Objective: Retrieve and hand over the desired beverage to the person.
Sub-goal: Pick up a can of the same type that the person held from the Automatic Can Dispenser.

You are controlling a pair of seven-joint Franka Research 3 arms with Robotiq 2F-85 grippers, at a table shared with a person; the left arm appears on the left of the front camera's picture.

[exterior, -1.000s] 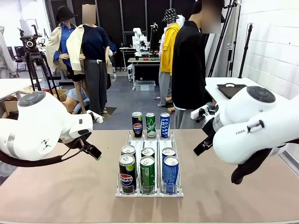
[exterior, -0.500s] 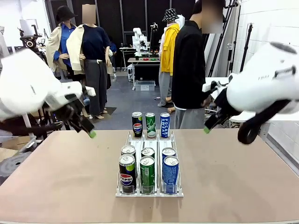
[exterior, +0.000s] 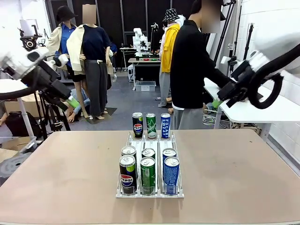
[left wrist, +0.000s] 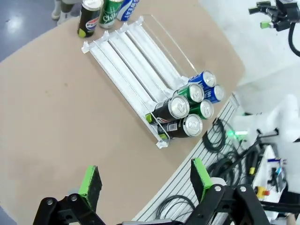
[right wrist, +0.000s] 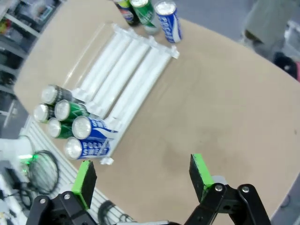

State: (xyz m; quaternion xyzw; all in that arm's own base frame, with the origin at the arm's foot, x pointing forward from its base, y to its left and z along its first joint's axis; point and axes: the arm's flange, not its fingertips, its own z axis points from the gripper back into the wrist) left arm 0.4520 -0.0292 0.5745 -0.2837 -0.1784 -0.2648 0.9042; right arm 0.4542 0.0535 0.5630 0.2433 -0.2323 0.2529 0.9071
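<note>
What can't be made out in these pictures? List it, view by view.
- Front view: labels of the second-row cans, hidden behind the front cans.
- Left wrist view: the three far cans, partly cut off by the top edge.
- Right wrist view: the person, blurred, mostly cut off by the corner.

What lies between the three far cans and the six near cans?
Only bare lanes of the white rack, as the left wrist view shows.
</note>
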